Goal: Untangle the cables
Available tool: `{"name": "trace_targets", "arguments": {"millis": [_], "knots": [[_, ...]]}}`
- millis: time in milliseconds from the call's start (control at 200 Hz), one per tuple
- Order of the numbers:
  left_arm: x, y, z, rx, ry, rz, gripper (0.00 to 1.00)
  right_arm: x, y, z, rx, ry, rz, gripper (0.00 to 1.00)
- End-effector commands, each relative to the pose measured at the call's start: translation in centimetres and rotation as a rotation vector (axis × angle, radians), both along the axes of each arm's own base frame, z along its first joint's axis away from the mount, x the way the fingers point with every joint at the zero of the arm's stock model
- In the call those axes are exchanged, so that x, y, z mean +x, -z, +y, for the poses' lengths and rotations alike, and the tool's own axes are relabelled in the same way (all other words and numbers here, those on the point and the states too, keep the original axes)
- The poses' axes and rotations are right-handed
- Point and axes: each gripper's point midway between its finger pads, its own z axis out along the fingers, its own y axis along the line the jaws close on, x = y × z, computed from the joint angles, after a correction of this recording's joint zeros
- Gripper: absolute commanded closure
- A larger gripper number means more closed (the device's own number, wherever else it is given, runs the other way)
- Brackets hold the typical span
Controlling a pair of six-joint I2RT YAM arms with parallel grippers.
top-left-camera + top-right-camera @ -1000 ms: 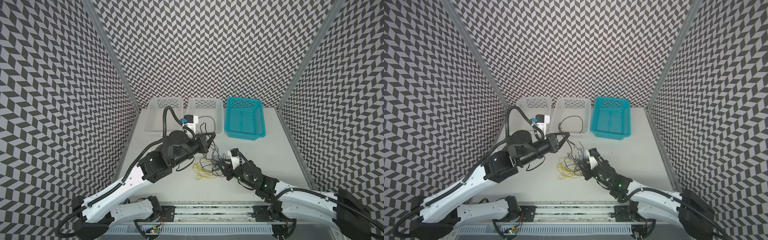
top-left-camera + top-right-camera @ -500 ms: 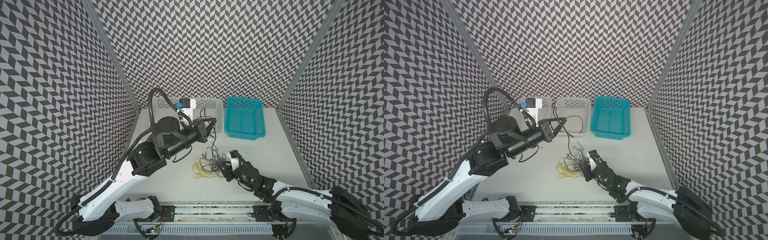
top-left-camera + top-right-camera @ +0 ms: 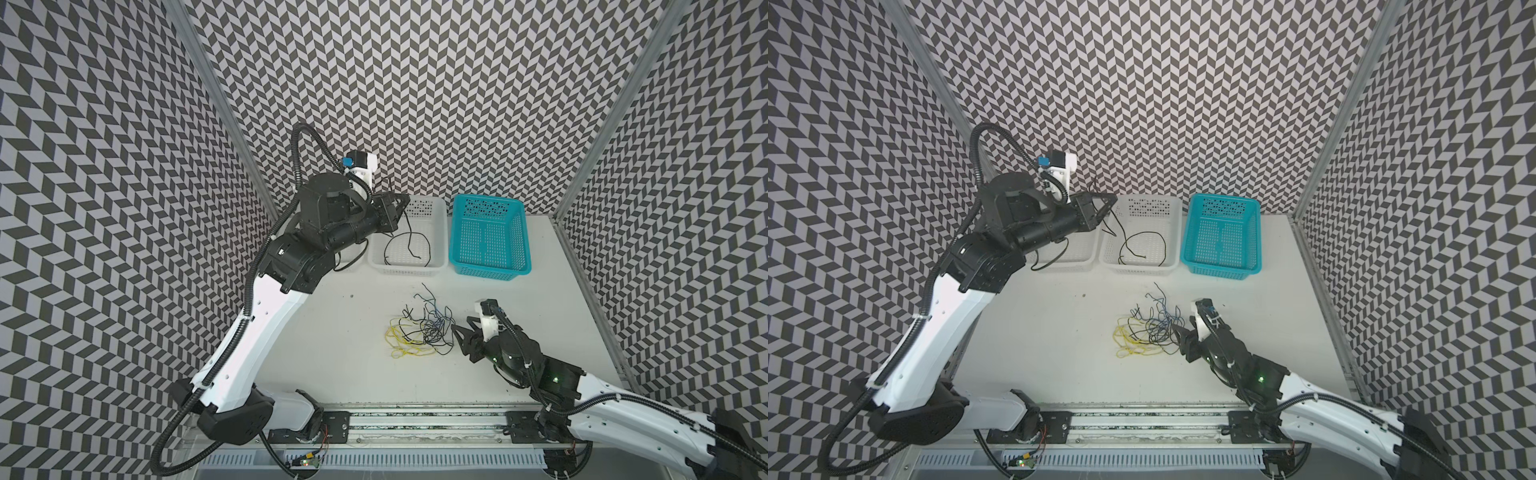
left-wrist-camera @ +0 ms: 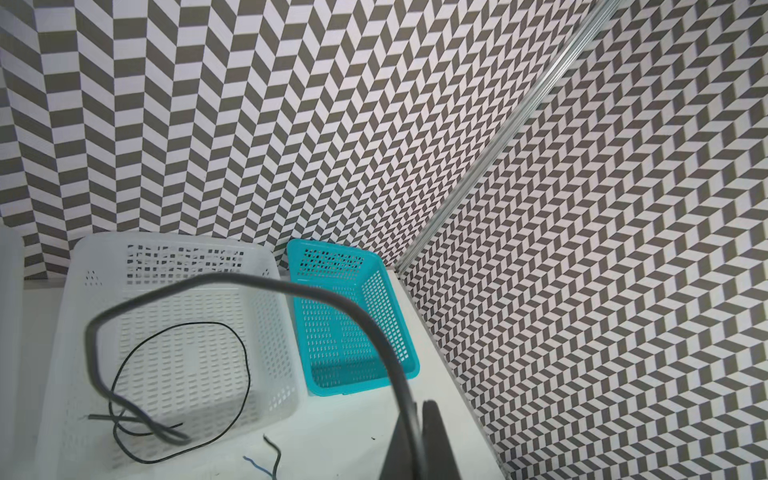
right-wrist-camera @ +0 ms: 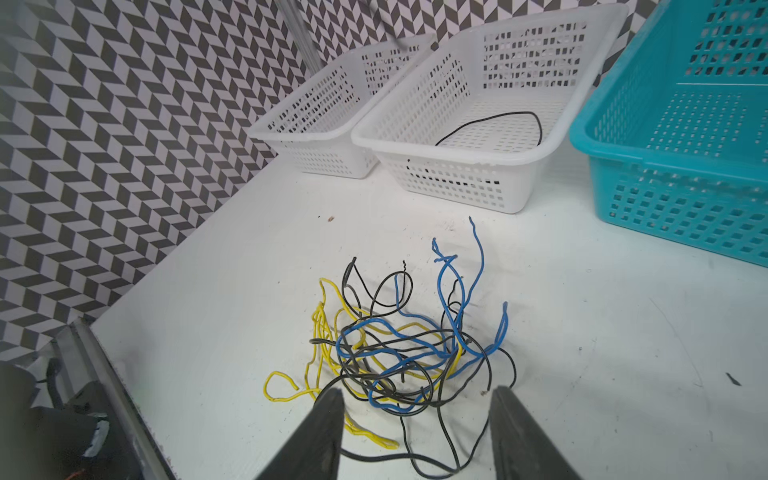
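Black wire, top views: held black cable is pinched in my left fingers, which are closed on it and raised at the back. It hangs down over the middle white basket.
Basket row, top views: looped black cable lies inside that basket. Teal basket is just right of it.
Heap, top views: the cables in black, yellow and blue sit tangled on the desk, in front of the baskets.
Right side, top views: my right fingers are spread and low, just beside the heap's right edge, gripping nothing.
Left wrist: held black cable arcs, blurred, out of my left fingers. Its end drops toward the looped black cable.
Right wrist: right fingers are apart, tips either side of the heap's near strands. Contact: can't tell.
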Motion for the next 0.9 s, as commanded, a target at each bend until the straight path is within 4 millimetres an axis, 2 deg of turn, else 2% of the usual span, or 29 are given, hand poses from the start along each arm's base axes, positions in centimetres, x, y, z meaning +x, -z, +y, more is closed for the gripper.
{"name": "trace_targets", "arguments": {"millis": [0, 15, 50, 220, 330, 511, 686, 761, 891], "knots": [[0.8, 0.4, 0.4, 0.035, 0.037, 0.001, 1.00, -0.1, -0.1, -2.6, -0.096, 0.080, -0.009, 0.35], [1.1, 0.5, 0.4, 0.036, 0.036, 0.005, 1.00, -0.1, -1.6, -2.7, -0.075, 0.083, -0.028, 0.34], [1.8, 0.9, 0.5, 0.041, 0.035, 0.014, 1.00, -0.2, -2.3, -3.1, -0.070, 0.093, -0.037, 0.31], [4.8, 3.3, 0.2, 0.088, 0.013, 0.043, 1.00, -1.1, -4.3, -6.0, -0.102, 0.153, -0.052, 0.01], [7.0, 5.1, -0.1, 0.165, -0.007, 0.047, 1.00, -1.6, -5.8, -7.9, -0.127, 0.190, -0.064, 0.00], [10.1, 6.8, 0.0, 0.225, -0.037, 0.057, 1.00, -2.8, -8.4, -10.2, -0.150, 0.219, -0.056, 0.00], [12.5, 8.5, -0.5, 0.226, -0.027, 0.090, 1.00, -3.6, -7.7, -12.4, -0.271, 0.244, -0.032, 0.00], [13.5, 9.5, -1.0, 0.230, -0.016, 0.106, 1.00, -3.9, -7.3, -12.0, -0.251, 0.217, -0.027, 0.00], [16.0, 12.8, -1.2, 0.274, -0.039, 0.153, 1.00, -4.0, -7.5, -11.4, -0.218, 0.181, -0.051, 0.00]]}}
